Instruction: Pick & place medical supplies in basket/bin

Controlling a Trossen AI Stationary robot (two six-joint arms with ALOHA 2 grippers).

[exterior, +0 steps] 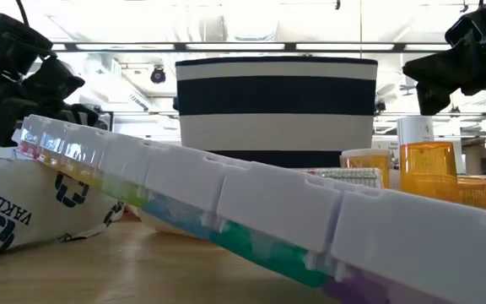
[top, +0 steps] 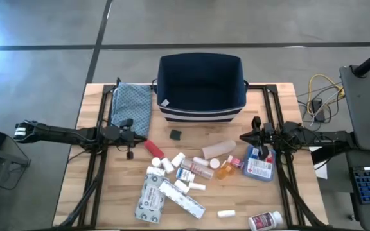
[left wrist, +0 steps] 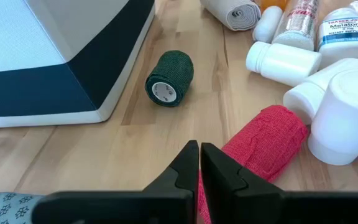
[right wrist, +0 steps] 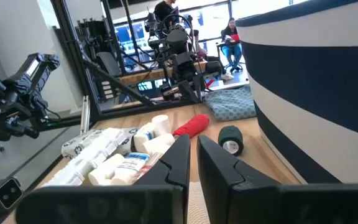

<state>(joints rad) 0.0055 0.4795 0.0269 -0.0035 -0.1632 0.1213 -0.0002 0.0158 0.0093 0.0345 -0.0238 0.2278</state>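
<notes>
Here: wooden table (top: 108,192), grey tiled floor (top: 44,38).

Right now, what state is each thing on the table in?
Bin: upright, looks empty.
Green roll: on its side beside the bin.
Red roll: lying flat against the white bottles.
Orange vial: lying down.
Cloth: folded.
Left tool: shut, empty.
Right tool: nearly shut, empty.

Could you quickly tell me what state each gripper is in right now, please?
Left gripper: closed, holding nothing, just short of the red roll.
Right gripper: nearly closed, holding nothing, above the table.
</notes>
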